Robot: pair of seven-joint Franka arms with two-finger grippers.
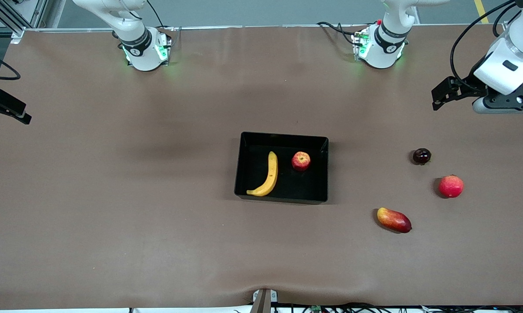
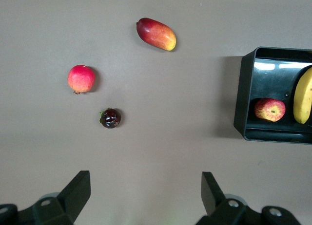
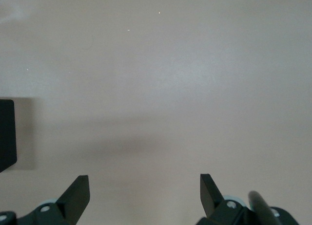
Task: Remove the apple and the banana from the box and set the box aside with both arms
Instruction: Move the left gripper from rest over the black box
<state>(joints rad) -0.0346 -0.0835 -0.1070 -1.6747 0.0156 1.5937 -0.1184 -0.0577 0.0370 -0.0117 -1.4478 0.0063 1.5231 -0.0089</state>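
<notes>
The black tray (image 1: 283,136) sits mid-table. The yellow banana (image 1: 268,176) and the small red apple (image 1: 301,161) lie side by side in it, apart from each other. The left wrist view shows the tray's wall (image 2: 242,96), the apple (image 2: 269,109) and part of the banana (image 2: 303,96). My left gripper (image 1: 443,93) is open and empty over bare table at the left arm's end (image 2: 145,178). My right gripper (image 1: 9,108) is open and empty over bare table at the right arm's end (image 3: 144,181). A tray corner (image 3: 7,132) shows in the right wrist view.
Three loose fruits lie between the tray and the left arm's end: an oval red-yellow mango (image 1: 393,220) (image 2: 156,34) nearest the front camera, a plain red round fruit (image 1: 450,186) (image 2: 81,79), and a small dark round fruit (image 1: 421,155) (image 2: 110,118).
</notes>
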